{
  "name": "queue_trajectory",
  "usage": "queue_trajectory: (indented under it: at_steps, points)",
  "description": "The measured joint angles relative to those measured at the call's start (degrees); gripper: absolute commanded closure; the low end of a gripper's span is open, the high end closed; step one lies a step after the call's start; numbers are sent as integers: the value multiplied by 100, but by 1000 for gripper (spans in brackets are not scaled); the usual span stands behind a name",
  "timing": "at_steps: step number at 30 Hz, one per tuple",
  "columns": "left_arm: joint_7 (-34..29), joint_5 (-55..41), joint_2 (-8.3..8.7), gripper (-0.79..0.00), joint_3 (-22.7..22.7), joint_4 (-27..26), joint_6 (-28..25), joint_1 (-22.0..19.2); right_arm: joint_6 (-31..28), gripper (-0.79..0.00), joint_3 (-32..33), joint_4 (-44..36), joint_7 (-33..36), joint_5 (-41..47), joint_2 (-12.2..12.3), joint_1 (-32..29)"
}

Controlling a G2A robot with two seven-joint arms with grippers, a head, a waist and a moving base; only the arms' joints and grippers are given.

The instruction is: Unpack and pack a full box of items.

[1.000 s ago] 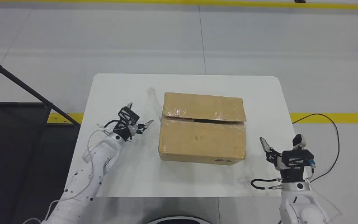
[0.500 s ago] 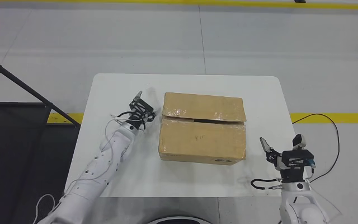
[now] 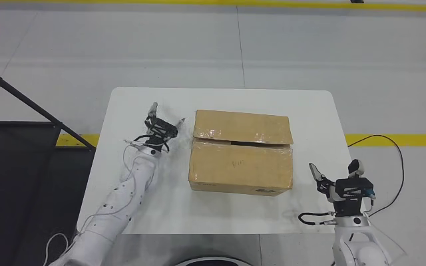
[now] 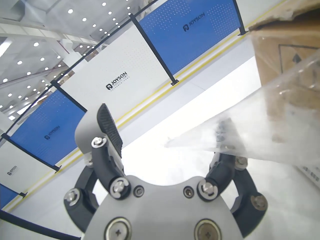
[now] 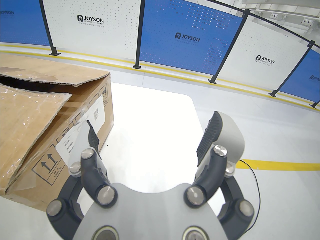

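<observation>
Cardboard box (image 3: 241, 159) sits mid-table on a white table (image 3: 306, 110). Its 2 top flaps (image 3: 243, 126) are folded nearly shut, w/ a dark slit (image 3: 256, 141) between them. Flap edges look torn, and glossy tape (image 5: 30, 111) clings to 1 flap. Arrow symbols and a label (image 5: 75, 138) mark 1 side.

Left gripper (image 3: 166, 114) hangs just beside the box's far-left corner, claw released, fingers spread. A strip of clear film (image 4: 250, 126) lies across 1 finger, not pinched. Right gripper (image 3: 334, 170) sits near the table's right front edge, apart from the box, claw released and empty.

Judged step: early unpacking, getting the box open. Next move prob. calls for shedding the film, then lifting a flap by its edge.
</observation>
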Motion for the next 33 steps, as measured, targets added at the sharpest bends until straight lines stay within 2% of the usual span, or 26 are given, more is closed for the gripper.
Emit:
queue_trajectory:
  at_steps: [12,16,21,33]
  points:
    - [203,-228,171,-785,-997,-1304,483,1546,0,-785,0,0,0,0,0,0]
    - [242,-315,178,-785,-1149,-1478,551,1929,0,-785,0,0,0,0,0,0]
    - [239,-449,146,-785,-1154,-1348,527,2094,0,-785,0,0,0,0,0,0]
    - [329,-575,50,-785,-978,-895,270,1977,0,-785,0,0,0,0,0,0]
